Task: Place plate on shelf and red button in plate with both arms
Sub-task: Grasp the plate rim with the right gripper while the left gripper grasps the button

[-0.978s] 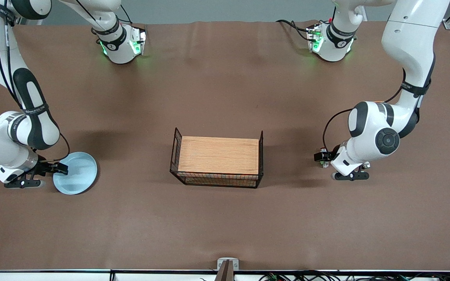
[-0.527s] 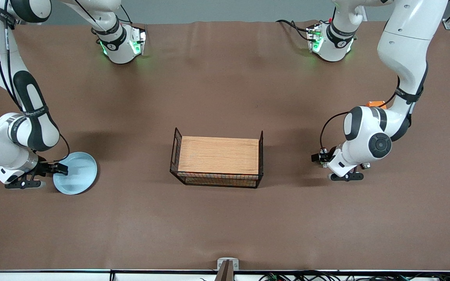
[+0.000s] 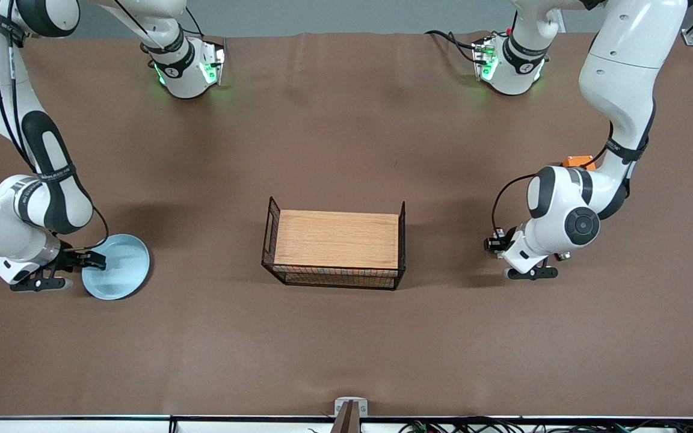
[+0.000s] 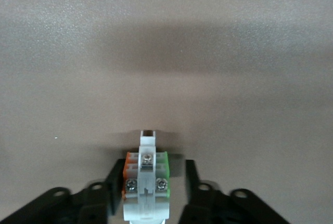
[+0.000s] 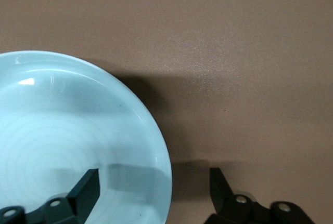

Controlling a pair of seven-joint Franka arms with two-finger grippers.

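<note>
At the right arm's end of the table, the plate (image 3: 116, 266) sits with its rim between the right gripper's (image 5: 153, 182) spread jaws; centre before squeezing. Left gripper (image 4: 151, 180) jaws flank the button (image 4: 146, 182), gap visible one side.

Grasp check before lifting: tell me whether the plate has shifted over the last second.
No. The plate keeps the same gap to the wire basket, with the right gripper open astride its rim.

Brown table (image 3: 346, 337) carries plate (image 3: 119, 272), wire basket (image 3: 334, 278), orange box (image 3: 577, 161).
</note>
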